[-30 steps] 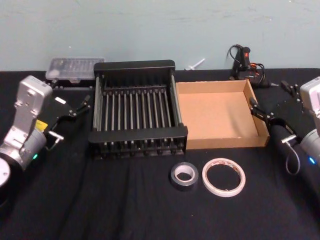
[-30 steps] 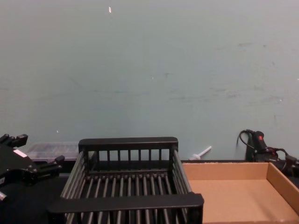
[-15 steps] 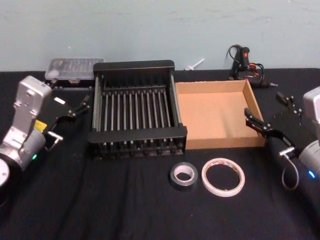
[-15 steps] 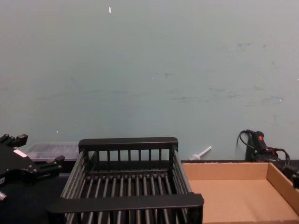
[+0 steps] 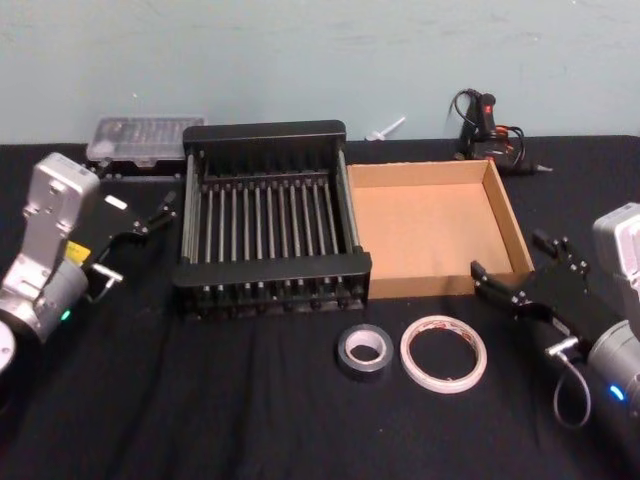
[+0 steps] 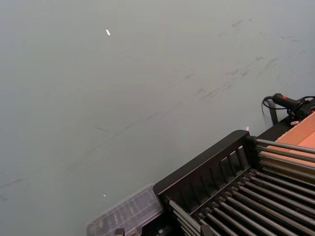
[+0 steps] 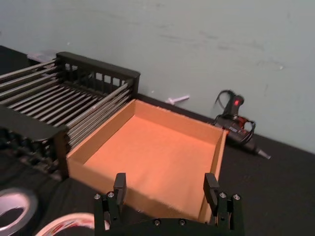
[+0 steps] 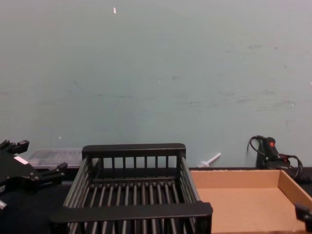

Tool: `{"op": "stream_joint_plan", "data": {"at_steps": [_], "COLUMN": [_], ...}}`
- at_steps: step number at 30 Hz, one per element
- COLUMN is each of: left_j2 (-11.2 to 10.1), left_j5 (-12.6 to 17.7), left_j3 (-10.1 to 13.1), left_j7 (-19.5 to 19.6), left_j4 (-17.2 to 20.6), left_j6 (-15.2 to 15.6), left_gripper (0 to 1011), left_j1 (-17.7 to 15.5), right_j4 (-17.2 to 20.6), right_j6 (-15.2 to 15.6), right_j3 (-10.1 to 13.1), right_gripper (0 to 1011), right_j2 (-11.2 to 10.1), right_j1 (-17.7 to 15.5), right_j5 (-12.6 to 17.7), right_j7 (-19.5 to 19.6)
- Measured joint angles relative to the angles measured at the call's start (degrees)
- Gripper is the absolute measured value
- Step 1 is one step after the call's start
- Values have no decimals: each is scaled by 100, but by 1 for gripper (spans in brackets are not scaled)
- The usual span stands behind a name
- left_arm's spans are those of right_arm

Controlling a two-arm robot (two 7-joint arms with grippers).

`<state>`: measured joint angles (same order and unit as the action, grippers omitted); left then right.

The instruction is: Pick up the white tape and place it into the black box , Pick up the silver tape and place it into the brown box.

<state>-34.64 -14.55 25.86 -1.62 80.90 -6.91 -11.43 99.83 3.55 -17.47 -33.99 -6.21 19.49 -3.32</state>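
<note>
The white tape (image 5: 444,353) lies flat on the black cloth in the lower centre-right of the head view, its hole facing up, so it has no long axis to speak of. Red print runs round its inner core, too small to read. The silver tape (image 5: 364,349) lies flat just left of it, hole up as well, the two rolls close but with a narrow gap between them. Both sit in front of the boxes.

The black box (image 5: 268,285) fills the middle of the head view, its floor bars running front to back. The brown box (image 5: 415,285) stands right beside it on the right, its side wall against the crate's. Both boxes hold nothing.

The right gripper (image 5: 514,271) hangs at the right of the head view, near the brown box's front right corner and above and right of the white tape. Its fingers (image 7: 119,185) are spread apart, grasping nothing. In the right wrist view the white tape's rim shows at the lower left.

The left gripper (image 5: 164,207) sits at the left of the head view, beside the black box, its fingers parted and holding nothing.
</note>
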Motion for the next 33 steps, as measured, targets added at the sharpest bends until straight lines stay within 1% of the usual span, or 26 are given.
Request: {"op": "stream_joint_plan", "data": {"at_steps": [3,6,9,12,15,16,20,26,33], "left_j2": [0,0,0,0,0,0,0,0,0], "left_j5": [0,0,0,0,0,0,0,0,0], "left_j3": [0,0,0,0,0,0,0,0,0], "left_j7": [0,0,0,0,0,0,0,0,0], "left_j4": [0,0,0,0,0,0,0,0,0], "left_j6": [0,0,0,0,0,0,0,0,0], "left_gripper": [1002,1001,1001,1001,1002,1001,1001,1001,1001], "left_j1": [0,0,0,0,0,0,0,0,0], "right_j4": [112,273,346,444,483,500,522,539,529], "right_j6": [103,279,402,668,821,916,1082,1434,1676], "right_j3": [29,68,84,109,128,137,145,150,175], "right_gripper": [1002,1002,1002,1002,1002,1002,1002,1002,1002], "right_j2": [-3,-11,-12,-3,9,17,40,87,150], "right_j1": [-109,-266,-334,-434,-474,-493,-516,-552,-556], "right_j5": [30,56,60,72,80,82,81,14,-51], "right_j7": [-36,-86,-96,-117,-129,-136,-149,-176,-206]}}
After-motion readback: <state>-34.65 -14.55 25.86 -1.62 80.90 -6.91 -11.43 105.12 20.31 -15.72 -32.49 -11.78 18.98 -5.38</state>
